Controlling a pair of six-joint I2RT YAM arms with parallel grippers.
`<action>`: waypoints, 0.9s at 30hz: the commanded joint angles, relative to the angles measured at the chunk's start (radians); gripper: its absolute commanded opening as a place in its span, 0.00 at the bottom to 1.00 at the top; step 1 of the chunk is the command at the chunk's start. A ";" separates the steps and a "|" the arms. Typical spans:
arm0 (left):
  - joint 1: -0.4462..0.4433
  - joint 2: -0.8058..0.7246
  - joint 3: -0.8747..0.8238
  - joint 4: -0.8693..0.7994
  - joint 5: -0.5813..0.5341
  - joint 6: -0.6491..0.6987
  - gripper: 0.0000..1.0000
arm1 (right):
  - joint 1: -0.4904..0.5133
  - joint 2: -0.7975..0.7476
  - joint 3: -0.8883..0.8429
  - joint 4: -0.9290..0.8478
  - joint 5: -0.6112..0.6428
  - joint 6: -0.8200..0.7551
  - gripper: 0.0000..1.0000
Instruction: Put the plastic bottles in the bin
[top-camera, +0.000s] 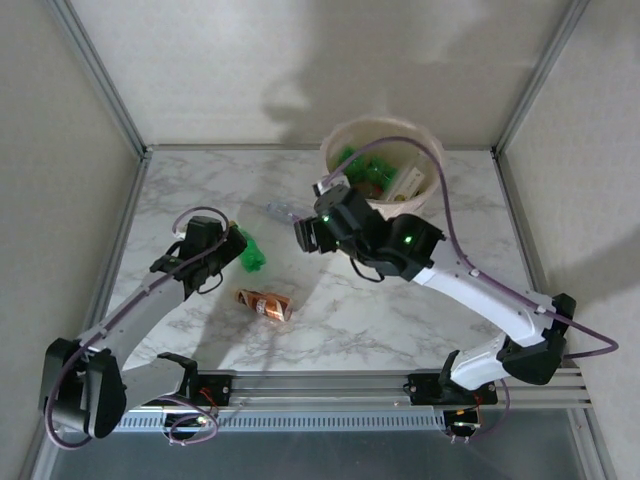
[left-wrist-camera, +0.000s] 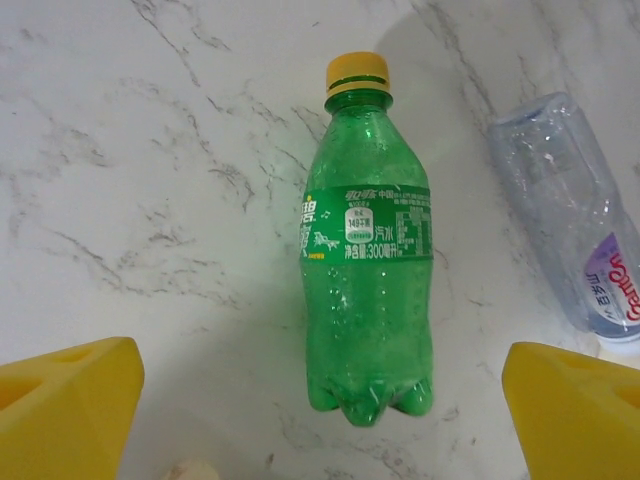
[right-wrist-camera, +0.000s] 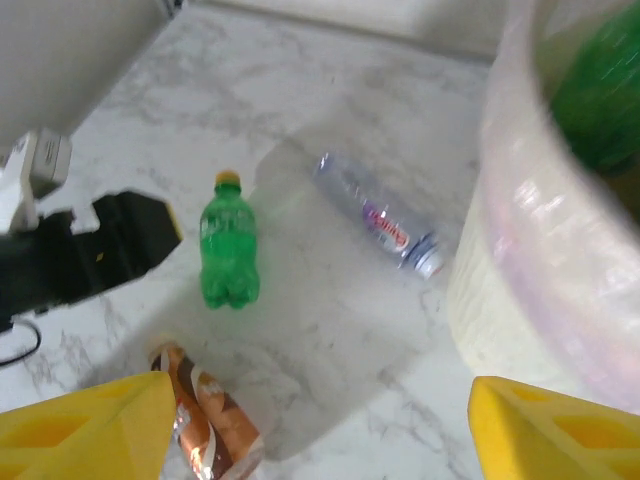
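Left end effector (left-wrist-camera: 322, 380) spread open, above and short of green bottle (left-wrist-camera: 368, 250) lying toward left edge of counter (top-camera: 400, 310); round bottle could roll or squirt out on closing. Right end effector (right-wrist-camera: 322, 420) open, empty, near bin (right-wrist-camera: 510, 260) at far edge.

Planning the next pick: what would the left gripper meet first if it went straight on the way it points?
The green bottle, lying centred ahead of the open left gripper. The clear bottle sits off to one side, probably outside that line; depth is unclear.
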 joint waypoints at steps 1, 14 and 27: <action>0.008 0.047 0.017 0.064 -0.011 -0.004 0.90 | 0.023 -0.013 -0.055 0.080 0.000 0.082 0.78; -0.016 0.253 0.308 0.068 0.065 0.005 0.84 | 0.046 -0.004 -0.201 0.164 -0.035 0.178 0.77; -0.023 0.260 0.254 0.013 0.004 0.028 0.83 | 0.073 0.052 -0.219 0.183 -0.063 0.188 0.79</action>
